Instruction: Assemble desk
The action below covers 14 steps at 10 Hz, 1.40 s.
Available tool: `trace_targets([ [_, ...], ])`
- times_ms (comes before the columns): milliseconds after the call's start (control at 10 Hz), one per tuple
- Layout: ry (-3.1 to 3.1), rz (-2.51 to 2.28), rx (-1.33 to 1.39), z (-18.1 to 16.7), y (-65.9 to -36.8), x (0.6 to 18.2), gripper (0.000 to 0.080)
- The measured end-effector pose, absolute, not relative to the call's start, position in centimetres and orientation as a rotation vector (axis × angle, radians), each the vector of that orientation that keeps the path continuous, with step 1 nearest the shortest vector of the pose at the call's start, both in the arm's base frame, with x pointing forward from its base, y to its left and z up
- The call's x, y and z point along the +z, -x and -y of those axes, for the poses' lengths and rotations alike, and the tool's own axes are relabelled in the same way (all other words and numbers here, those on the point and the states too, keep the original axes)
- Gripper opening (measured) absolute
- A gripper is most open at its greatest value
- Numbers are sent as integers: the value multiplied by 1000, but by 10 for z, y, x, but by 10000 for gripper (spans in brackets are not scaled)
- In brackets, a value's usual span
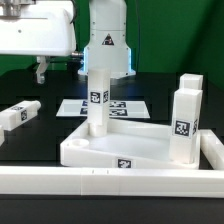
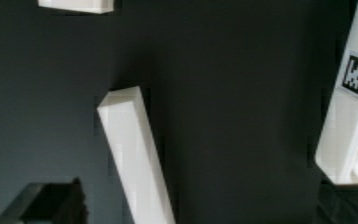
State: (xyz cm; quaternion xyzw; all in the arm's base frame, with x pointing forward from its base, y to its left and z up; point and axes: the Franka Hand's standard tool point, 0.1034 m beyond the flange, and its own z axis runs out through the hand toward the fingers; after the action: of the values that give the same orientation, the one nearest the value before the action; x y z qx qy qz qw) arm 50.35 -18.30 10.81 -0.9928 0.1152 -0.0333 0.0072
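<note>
A: Item one, the gripper (image 1: pixel 42 68). We list it at the exterior view's upper left, raised above the dark table (image 1: pixel 40 135), jaws spread wide and nothing between them.

B: Agreed. In the wrist view we log two dark fingertips (image 2: pixel 48 200) at the edge, and beyond them a loose leg (image 2: pixel 137 160) lying flat on the table, clear of the fingers.

A: Item two, the desk slab (image 1: pixel 130 145). We place it front and centre, butted into the corner of the long low rail (image 1: pixel 110 182), which we judge is there to brace it while legs go in.

B: Item three, three legs upright in the slab's sockets: one (image 1: pixel 98 100) at the far left corner, two (image 1: pixel 185 120) at the exterior view's right.

A: Item four, another loose leg (image 1: pixel 20 114) lying at the exterior view's left; whether it is the one under the wrist, we cannot tell.

B: Item five, the marker board (image 1: pixel 120 105), flat behind the slab.

A: We judge the open jaws are readied for a lying leg.
</note>
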Motion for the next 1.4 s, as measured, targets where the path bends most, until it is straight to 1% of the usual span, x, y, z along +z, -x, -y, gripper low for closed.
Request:
trace_targets([
  [200, 3096, -361, -74, 181, -501, 107, 649],
  [300, 3063, -370, 26, 179, -495, 103, 649],
  [500, 3018, -390, 253, 196, -480, 87, 649],
  [700, 2989, -400, 382, 198, -469, 68, 649],
  [800, 2945, -386, 483, 192, -466, 68, 649],
  [1100, 2840, -347, 745, 186, -462, 66, 649],
  [1200, 2806, -336, 822, 189, -459, 61, 649],
  [1300, 2791, -349, 872, 200, -452, 54, 649],
  [1400, 2789, -353, 888, 207, -446, 50, 649],
])
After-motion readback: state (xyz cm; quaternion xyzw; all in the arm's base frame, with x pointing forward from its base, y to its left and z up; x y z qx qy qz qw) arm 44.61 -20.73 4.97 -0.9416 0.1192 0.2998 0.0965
